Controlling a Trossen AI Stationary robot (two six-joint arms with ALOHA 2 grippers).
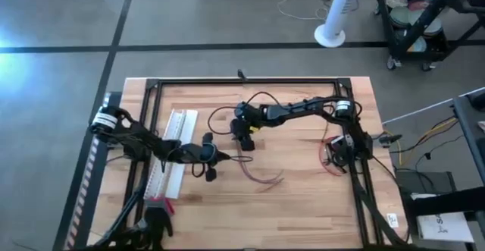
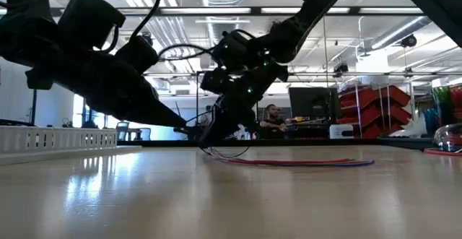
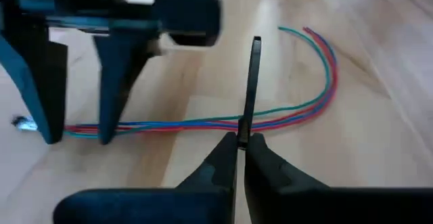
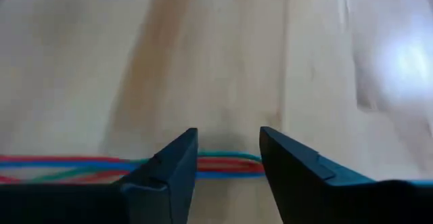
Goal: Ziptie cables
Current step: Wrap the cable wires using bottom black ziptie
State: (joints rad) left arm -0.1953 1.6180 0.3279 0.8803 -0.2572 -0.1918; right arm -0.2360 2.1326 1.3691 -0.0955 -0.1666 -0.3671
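My left gripper (image 3: 241, 145) is pinched shut on a black zip tie (image 3: 250, 82), held upright just over the cables (image 3: 298, 109). The cables, red, blue and green strands, lie curved on the wooden table (image 1: 303, 198) near its middle. Just beyond, my right gripper (image 4: 229, 158) stands with jaws apart, both fingers over the bundle, spaced along its length.

Overhead, table-level, two close wrist views

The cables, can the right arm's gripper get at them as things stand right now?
Not yet: the right gripper is open, but its fingers are lined up along the cables on the table, and it must first turn about a quarter to close across them.
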